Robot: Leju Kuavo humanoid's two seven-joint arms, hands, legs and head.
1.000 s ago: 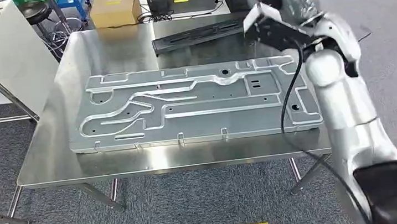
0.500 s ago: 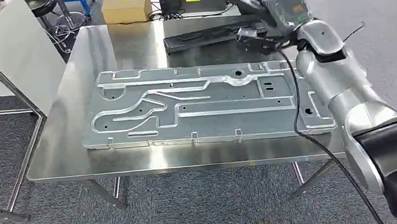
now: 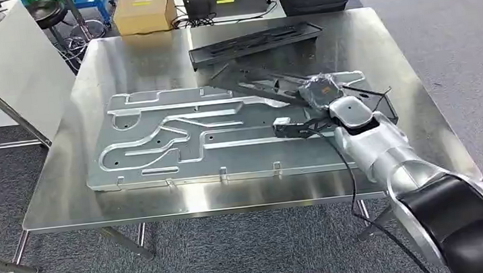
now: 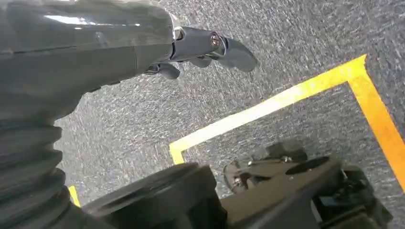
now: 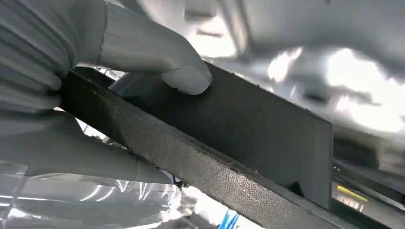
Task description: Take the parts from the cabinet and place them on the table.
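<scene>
While your right hand grips the black part mid-frame, lower it onto the counter; your left hand hangs empty, fingers loose.

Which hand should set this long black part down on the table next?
Right. The right hand already holds the long black part just above the table; the left hand hangs empty over the floor.
</scene>
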